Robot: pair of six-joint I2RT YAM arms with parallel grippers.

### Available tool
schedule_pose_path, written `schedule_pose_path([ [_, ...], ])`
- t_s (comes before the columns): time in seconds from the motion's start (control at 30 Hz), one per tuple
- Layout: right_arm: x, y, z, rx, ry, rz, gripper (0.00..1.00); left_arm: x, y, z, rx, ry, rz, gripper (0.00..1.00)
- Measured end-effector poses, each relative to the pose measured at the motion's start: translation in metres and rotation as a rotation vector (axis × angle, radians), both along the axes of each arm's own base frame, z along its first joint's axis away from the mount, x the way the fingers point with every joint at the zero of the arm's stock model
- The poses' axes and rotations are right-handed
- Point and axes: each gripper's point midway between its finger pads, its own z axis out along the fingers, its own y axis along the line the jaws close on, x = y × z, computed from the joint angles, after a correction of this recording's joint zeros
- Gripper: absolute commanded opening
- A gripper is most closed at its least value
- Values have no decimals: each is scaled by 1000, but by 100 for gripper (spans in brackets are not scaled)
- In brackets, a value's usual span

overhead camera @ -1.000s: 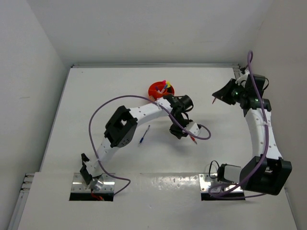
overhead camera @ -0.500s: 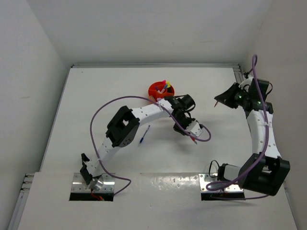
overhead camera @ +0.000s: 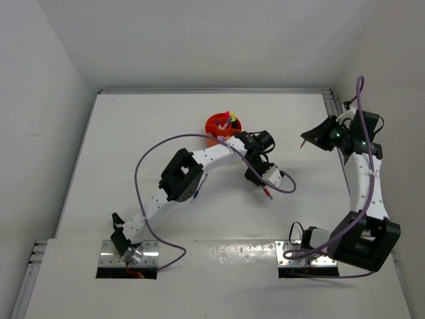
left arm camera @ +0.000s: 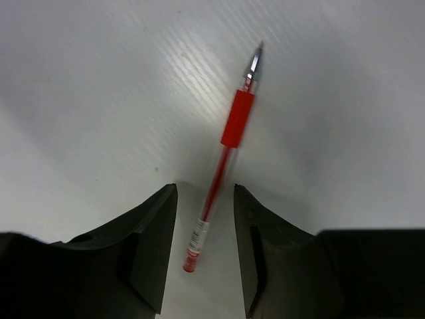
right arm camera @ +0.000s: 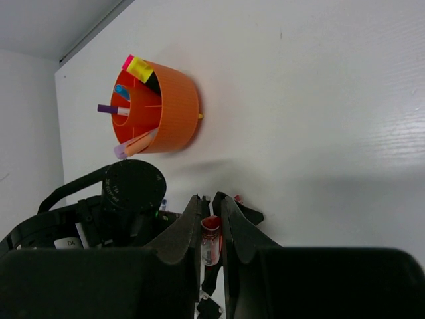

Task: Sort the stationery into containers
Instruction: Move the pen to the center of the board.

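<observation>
White tabletop (left arm camera: 99, 100) under my left gripper (left arm camera: 205, 191), jaws half open astride a red pen (left arm camera: 229, 143): looks light, stiff, slick; I'd pinch mid-barrel. My right gripper (right arm camera: 209, 199) clamps a second pen (right arm camera: 210, 231).

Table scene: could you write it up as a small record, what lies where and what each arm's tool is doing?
Orange tub: upright on the table, several pens and markers standing inside
Left tool: open, fingers either side of a red pen lying flat on the table
Right tool: shut on a second red pen, apart from the tub
</observation>
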Motion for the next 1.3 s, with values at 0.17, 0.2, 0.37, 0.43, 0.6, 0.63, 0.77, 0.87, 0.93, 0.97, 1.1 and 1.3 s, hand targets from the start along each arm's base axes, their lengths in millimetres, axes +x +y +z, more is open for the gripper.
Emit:
schedule_pose_path([
  [0.17, 0, -1, 1, 12, -1, 0, 0, -9, 15, -5, 60, 19, -35, 42],
  [0.2, 0, 0, 1, 15, 0, 1, 0, -11, 18, -6, 73, 23, -44, 40],
  [0.37, 0, 1, 0, 22, 3, 3, 0, -21, 33, -9, 125, 50, -75, 38],
  [0.43, 0, 1, 1, 22, 3, 3, 0, -24, 37, -10, 131, 54, -77, 36],
  [0.6, 0, 1, 1, 25, 2, 7, 0, -30, 51, -11, 147, 56, -8, 35],
  [0.63, -1, 2, 1, 26, 1, 8, 0, -29, 51, -11, 143, 56, 20, 35],
  [0.77, -1, 2, 1, 29, 0, 12, 0, -26, 49, -10, 135, 49, 179, 37],
  [0.87, -1, 3, 2, 31, 0, 14, 0, -25, 46, -11, 152, 40, 258, 39],
  [0.93, -1, 4, 2, 32, 0, 15, 0, -24, 45, -11, 172, 31, 308, 35],
  [0.97, -1, 4, 2, 33, 0, 15, 0, -23, 45, -11, 181, 27, 327, 27],
  [1.1, 0, 5, 4, 32, -5, 19, 0, -23, 42, -12, 207, 2, 367, 9],
  [1.3, 1, 7, 10, 27, -21, 28, 0, -28, 61, -13, 202, -23, 397, 1],
])
